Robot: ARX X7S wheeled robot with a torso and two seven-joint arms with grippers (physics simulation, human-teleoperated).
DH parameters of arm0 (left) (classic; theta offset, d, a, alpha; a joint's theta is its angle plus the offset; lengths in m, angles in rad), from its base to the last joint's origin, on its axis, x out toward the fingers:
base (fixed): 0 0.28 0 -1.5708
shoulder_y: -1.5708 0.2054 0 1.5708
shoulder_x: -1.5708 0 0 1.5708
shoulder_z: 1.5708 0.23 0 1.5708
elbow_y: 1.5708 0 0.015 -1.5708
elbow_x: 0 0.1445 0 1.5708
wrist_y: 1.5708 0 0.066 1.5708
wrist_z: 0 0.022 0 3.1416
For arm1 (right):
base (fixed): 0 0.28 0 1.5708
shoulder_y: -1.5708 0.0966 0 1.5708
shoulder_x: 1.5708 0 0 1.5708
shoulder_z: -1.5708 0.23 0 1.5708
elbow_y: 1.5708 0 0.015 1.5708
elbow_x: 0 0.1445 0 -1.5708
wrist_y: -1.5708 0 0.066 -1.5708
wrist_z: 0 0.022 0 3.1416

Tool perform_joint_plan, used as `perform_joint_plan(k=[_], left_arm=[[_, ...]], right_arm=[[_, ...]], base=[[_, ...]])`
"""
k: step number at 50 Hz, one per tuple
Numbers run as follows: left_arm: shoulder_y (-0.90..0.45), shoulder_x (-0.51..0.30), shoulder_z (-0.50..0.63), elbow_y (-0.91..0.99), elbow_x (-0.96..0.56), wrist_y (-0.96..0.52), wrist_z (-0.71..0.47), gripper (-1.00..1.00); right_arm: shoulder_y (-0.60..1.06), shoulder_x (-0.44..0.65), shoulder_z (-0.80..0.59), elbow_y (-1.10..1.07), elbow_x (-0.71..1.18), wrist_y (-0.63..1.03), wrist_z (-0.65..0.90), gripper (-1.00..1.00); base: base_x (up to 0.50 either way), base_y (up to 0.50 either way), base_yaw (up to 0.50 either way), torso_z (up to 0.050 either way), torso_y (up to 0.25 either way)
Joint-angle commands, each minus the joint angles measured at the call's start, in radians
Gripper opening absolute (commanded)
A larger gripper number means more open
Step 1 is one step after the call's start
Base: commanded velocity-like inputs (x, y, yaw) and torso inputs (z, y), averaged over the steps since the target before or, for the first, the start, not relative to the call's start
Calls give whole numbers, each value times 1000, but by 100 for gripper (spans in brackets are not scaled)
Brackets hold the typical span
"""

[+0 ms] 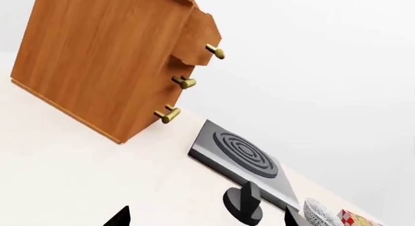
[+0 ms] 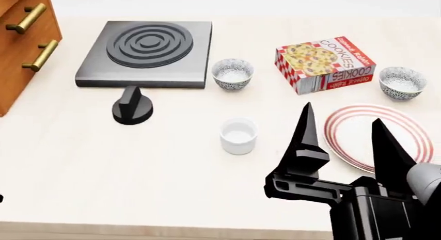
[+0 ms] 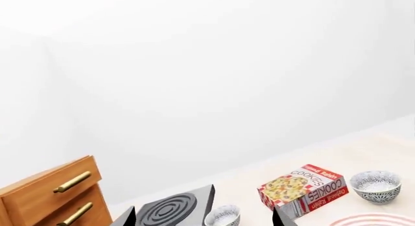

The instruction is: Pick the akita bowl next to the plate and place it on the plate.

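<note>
The akita bowl (image 2: pixel 402 82), speckled grey-black outside and white inside, stands just behind the red-ringed white plate (image 2: pixel 351 127) at the right; both also show in the right wrist view, the bowl (image 3: pixel 376 186) and the plate (image 3: pixel 379 219). My right gripper (image 2: pixel 342 113) hangs open above the table in front of the plate's left part, nothing between its fingers, well short of the bowl. My left gripper (image 1: pixel 204 218) is open and empty, at the front left, well short of the stove, far from the bowl.
A second identical bowl (image 2: pixel 232 74) sits beside the black stove plate (image 2: pixel 148 51). A cookies box (image 2: pixel 324 63) lies between the two bowls. A white cup (image 2: pixel 238 136) and a black knob (image 2: pixel 132 108) stand mid-table. A wooden drawer cabinet (image 2: pixel 20 44) is at far left.
</note>
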Motion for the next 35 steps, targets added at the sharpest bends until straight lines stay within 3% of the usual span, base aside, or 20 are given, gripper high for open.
perform_joint_plan(k=[1, 35], left_arm=[[0, -5, 6, 0, -5, 1, -2, 100], [1, -12, 18, -15, -10, 18, -6, 100]], right_arm=[[3, 6, -2, 7, 14, 0, 9, 100], [1, 23, 4, 4, 54, -11, 36, 100]], base=[[0, -211, 0, 0, 0], [0, -235, 0, 0, 0]])
